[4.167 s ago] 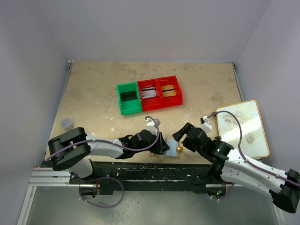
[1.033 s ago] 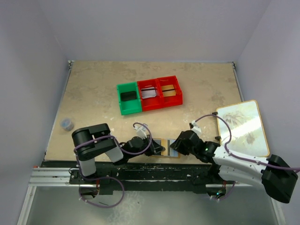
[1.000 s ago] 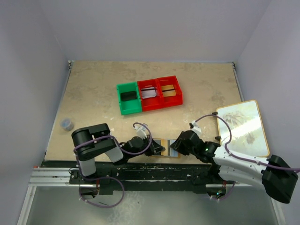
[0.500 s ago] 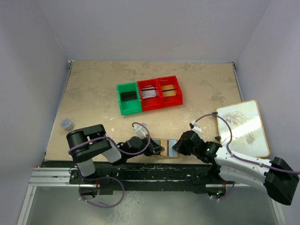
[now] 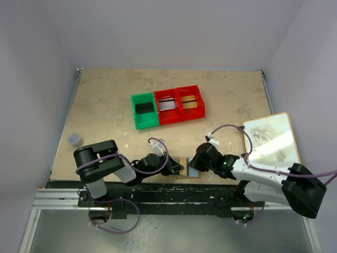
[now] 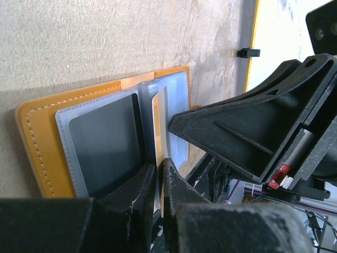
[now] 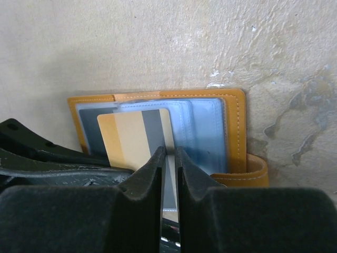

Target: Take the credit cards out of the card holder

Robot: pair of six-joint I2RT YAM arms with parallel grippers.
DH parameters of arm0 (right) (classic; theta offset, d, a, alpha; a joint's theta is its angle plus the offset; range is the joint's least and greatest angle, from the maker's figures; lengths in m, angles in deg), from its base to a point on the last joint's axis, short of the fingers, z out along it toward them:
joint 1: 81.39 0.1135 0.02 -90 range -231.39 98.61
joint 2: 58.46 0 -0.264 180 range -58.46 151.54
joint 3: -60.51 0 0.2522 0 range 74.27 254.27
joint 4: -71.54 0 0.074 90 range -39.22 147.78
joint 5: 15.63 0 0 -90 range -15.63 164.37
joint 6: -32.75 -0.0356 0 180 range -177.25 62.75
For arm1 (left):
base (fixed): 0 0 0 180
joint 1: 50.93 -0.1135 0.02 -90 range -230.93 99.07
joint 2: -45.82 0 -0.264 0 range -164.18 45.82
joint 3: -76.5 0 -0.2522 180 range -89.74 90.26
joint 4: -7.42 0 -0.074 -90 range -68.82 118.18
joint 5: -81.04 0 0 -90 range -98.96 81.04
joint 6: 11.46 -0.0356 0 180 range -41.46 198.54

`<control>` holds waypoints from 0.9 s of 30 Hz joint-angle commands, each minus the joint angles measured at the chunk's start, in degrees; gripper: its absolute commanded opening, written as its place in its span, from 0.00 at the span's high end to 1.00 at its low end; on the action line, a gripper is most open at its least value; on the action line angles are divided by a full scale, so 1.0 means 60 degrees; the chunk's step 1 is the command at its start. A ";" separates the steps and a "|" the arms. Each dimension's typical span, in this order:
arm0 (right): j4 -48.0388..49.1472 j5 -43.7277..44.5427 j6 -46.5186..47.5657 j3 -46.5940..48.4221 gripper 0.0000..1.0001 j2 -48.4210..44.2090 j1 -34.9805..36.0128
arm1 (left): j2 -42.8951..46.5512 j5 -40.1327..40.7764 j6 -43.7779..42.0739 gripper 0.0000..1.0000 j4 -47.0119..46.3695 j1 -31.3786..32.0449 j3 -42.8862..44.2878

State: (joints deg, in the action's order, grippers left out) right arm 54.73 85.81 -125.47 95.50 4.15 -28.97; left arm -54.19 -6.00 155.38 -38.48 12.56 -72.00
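Observation:
The orange-tan card holder (image 5: 185, 167) lies open at the table's near edge, between my two grippers. Its blue-grey pockets (image 7: 202, 132) face up. A black card (image 6: 108, 139) sits in the left pocket. My left gripper (image 6: 159, 167) is shut on a pocket leaf at the holder's (image 6: 42, 132) middle fold. A gold-tan credit card (image 7: 129, 137) with a grey stripe sticks partway out of the holder (image 7: 234, 132). My right gripper (image 7: 169, 154) is shut on that card's right edge. From above, the left gripper (image 5: 176, 167) and right gripper (image 5: 196, 166) nearly meet over the holder.
A green bin (image 5: 144, 110) and two red bins (image 5: 179, 104) stand mid-table, the red ones holding cards. A large white tan-edged board (image 5: 274, 145) lies at the right. A small grey object (image 5: 75, 139) sits at the left. The table's front rail (image 5: 158, 192) runs just in front of the holder.
My right arm has pushed left toward the holder and its jaws have narrowed onto the gold card. The left gripper has kept its hold on the holder.

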 commanded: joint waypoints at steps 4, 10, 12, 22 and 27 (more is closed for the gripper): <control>-0.0226 0.0057 -0.0253 -0.0187 0.84 0.0216 -0.0007 | 0.0452 -0.0071 -0.0347 0.90 -0.0377 -0.0019 0.0093; -0.0475 0.0184 -0.0468 -0.0332 0.84 -0.0024 -0.0008 | 0.0546 -0.0002 -0.0306 0.78 -0.0385 -0.0019 0.0035; -0.0471 0.0160 -0.0505 -0.0408 0.84 -0.0086 -0.0007 | 0.0633 0.0118 -0.0287 0.76 -0.0413 -0.0019 -0.0012; -0.0507 0.0158 -0.0545 -0.0448 0.83 -0.0117 -0.0007 | 0.0764 0.0253 -0.0229 1.00 -0.0277 -0.0020 -0.0070; -0.0509 0.0173 -0.0582 -0.0462 0.83 0.0115 -0.0007 | 0.1302 0.0500 -0.0311 1.00 0.0473 -0.0023 -0.0132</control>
State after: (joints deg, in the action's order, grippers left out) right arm 55.61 85.76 -128.69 94.15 3.06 -28.97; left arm -50.54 -5.10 154.37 -36.36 12.56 -72.66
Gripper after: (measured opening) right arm 0.165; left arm 0.003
